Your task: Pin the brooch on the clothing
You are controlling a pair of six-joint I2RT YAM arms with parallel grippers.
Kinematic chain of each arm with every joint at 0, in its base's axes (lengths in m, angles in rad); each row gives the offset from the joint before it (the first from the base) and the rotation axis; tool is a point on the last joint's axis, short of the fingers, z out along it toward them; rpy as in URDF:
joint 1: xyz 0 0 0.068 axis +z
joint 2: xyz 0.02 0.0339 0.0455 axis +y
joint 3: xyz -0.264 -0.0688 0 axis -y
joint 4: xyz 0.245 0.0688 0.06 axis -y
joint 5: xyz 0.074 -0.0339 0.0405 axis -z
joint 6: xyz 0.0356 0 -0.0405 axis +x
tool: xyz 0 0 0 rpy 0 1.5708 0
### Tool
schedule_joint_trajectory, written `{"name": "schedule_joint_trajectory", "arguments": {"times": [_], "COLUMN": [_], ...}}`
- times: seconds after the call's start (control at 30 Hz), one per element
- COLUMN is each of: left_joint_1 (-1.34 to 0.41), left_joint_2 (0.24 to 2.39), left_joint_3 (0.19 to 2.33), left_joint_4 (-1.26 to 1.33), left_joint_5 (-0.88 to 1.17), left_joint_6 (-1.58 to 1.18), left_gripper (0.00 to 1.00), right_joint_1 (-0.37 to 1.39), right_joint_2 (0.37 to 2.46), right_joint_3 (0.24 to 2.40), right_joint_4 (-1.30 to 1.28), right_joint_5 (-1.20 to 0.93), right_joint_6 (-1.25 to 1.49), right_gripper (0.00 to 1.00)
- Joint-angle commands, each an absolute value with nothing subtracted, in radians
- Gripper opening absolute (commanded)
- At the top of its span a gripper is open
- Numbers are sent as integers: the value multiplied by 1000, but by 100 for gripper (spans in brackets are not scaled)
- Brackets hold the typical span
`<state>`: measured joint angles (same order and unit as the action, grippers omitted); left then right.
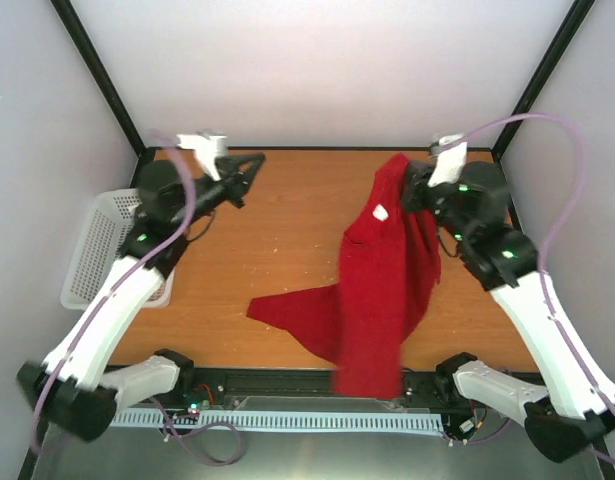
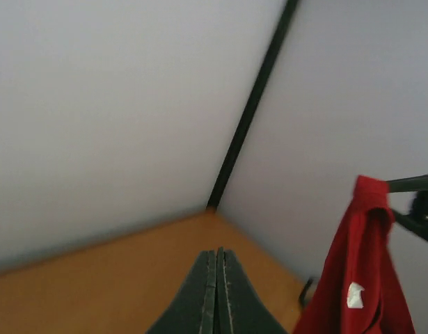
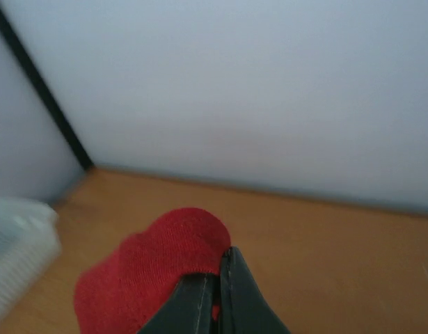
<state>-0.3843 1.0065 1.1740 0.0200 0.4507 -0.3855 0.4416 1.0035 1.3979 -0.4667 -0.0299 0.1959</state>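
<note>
The red T-shirt (image 1: 377, 290) hangs from my right gripper (image 1: 409, 188), which is shut on a bunched fold near its top and holds it raised at the back right. Its lower part drapes onto the table and over the near edge. A small white label (image 1: 380, 212) shows on it. In the right wrist view the red cloth (image 3: 158, 271) bulges out to the left of the closed fingers (image 3: 234, 292). My left gripper (image 1: 249, 172) is shut and empty, raised at the back left; its view also shows the hanging shirt (image 2: 360, 278). No brooch is in view.
A white mesh basket (image 1: 102, 245) stands at the left edge of the wooden table (image 1: 277, 240). Grey walls and black frame posts (image 1: 97, 75) enclose the back and sides. A cable tray (image 1: 287, 418) runs along the near edge.
</note>
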Motion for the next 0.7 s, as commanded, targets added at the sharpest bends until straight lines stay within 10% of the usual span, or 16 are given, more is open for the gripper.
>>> {"name": "schedule_joint_trajectory", "arguments": {"times": [0.0,0.3,0.67], "left_joint_1": [-387,-521,-817], "left_joint_2": [1181,1495,1773], "left_joint_3": [1104,998,1057], "left_joint_4": [-133,-2,377], "left_joint_5": [475,792,826], "left_joint_6": [-407,-382,-495], "left_gripper": [3,58,67], "right_joint_1": [399,252,248], "right_joint_2": [1050,1026,888], "right_joint_3": [1151,929,1144], "right_joint_4": [-457,-429,-515], "right_joint_5": [138,108,18], "right_joint_6": [155,234,326], "right_gripper": [3,3,3]}}
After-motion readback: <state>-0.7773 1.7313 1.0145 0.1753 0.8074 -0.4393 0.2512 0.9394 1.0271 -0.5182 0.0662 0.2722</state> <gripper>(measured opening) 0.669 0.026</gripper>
